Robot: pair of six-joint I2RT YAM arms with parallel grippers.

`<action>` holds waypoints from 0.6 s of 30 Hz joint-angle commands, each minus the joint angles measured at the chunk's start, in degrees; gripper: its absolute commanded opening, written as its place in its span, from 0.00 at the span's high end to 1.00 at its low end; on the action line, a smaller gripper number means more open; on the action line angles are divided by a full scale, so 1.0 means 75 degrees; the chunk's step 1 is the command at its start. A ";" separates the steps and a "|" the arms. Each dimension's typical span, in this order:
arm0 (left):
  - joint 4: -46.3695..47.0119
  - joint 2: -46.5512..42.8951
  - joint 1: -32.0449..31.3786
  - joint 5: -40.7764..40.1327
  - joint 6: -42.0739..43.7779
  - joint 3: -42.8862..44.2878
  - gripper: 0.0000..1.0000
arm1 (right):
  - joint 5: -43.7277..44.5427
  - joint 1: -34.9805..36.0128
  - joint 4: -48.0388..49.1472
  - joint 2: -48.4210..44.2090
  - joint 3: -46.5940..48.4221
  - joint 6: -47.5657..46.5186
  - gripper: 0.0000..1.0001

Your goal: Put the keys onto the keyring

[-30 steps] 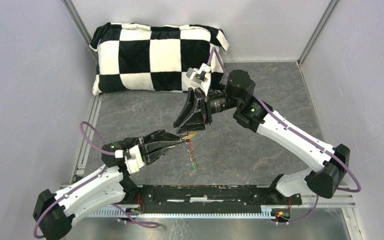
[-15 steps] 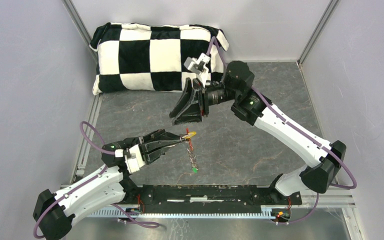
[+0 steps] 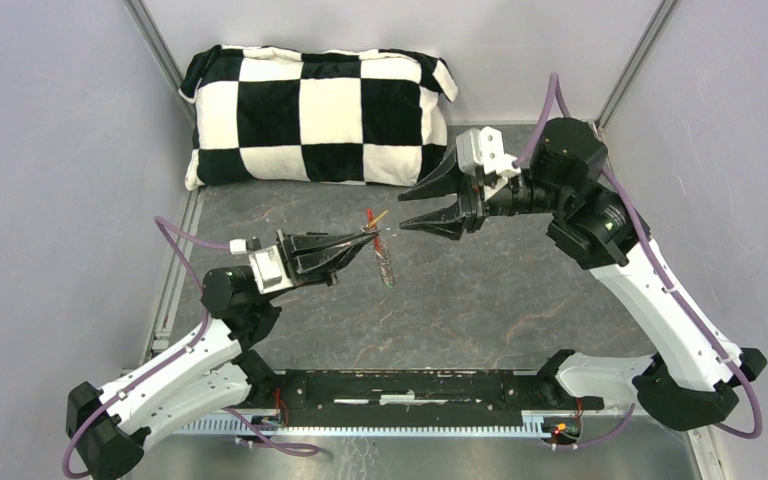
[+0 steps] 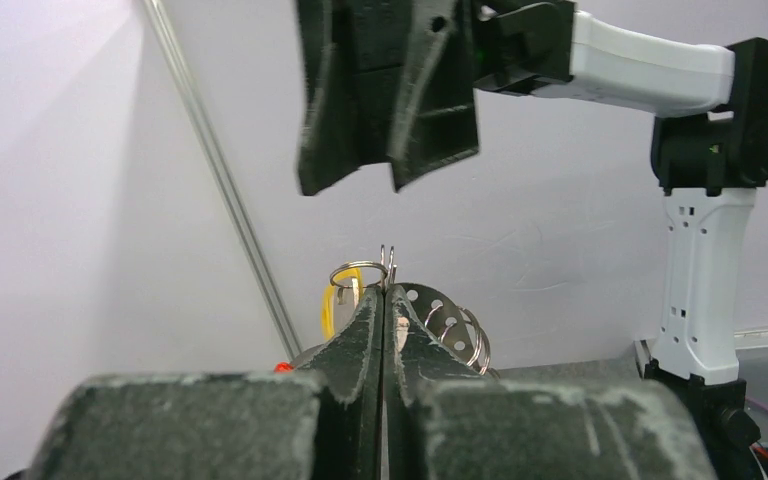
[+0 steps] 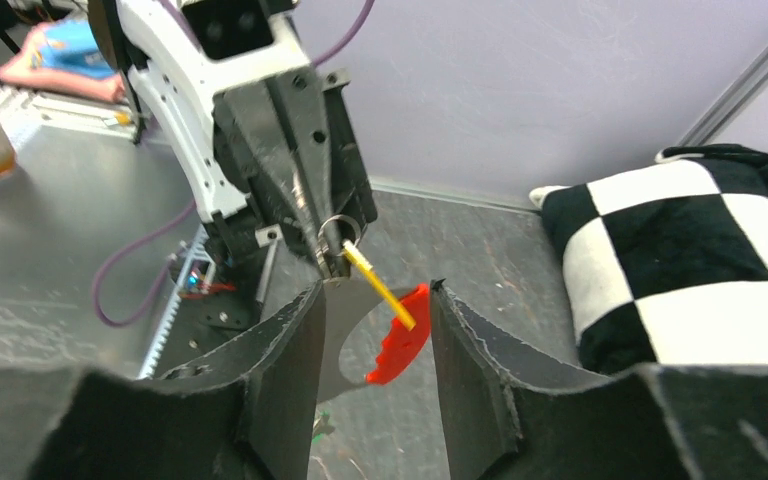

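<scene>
Grey metal: the keyring [image 4: 353, 265] is pinched at the very tip of the left gripper [image 4: 385, 300]. Its fingers are pressed flat together with no gap, and a thin double wire end pokes up from between the tips. The bundle is held in the air above the table [image 3: 500, 300], mid-field, in front of the pillow [image 3: 310, 100].

Right gripper [image 3: 402, 210]: fingers roughly half apart, nothing between the pads, holding nothing. It points at the bundle from the right and sits just beside it. No contact seen from above.

Top view only: a metal plate with holes hangs down from the left tips, slanting slightly. The red tag [image 3: 369, 218] and yellow key [image 3: 381, 215] stick up and out above them.

Left wrist view only: the round loop sits beside the pressed tips, with the yellow key's head showing behind it. The right gripper's fingers hang above.

Right wrist view only: the yellow key shows as a thin bar slanting down from the loop. The red tag, with a toothed edge, lies below it. Both are framed in the gap between the parted fingers. Whether the yellow key is threaded on the loop cannot be told.
</scene>
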 commanded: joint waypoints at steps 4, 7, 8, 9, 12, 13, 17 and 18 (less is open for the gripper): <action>-0.0355 0.0127 0.0005 -0.0600 -0.0755 0.0521 0.98 | 0.0352 0.0281 -0.1088 0.0170 0.0162 -0.2094 0.52; -0.0329 0.0163 0.0006 -0.0228 -0.0794 0.0471 0.98 | 0.0148 0.0373 -0.1322 0.0334 0.0430 -0.2295 0.51; -0.0265 0.0167 0.0005 -0.0089 -0.0747 0.0442 0.98 | 0.0086 0.0384 -0.1332 0.0362 0.0455 -0.2288 0.51; -0.0222 0.0164 0.0005 0.0036 -0.0675 0.0406 0.98 | 0.0008 0.0399 -0.1386 0.0389 0.0487 -0.2285 0.51; -0.0172 0.0170 0.0031 0.0082 -0.0548 0.0318 0.98 | -0.0105 0.0476 -0.1455 0.0417 0.0493 -0.2253 0.52; -0.0159 0.0193 0.0045 0.0088 -0.0545 0.0298 0.98 | -0.0150 0.0504 -0.1455 0.0417 0.0495 -0.2233 0.53; -0.0149 0.0182 0.0063 0.0126 -0.0535 0.0246 0.98 | -0.0118 0.0579 -0.1442 0.0440 0.0480 -0.2126 0.56; -0.0142 0.0182 0.0064 0.0133 -0.0521 0.0242 0.98 | -0.0110 0.0589 -0.1421 0.0450 0.0478 -0.2105 0.56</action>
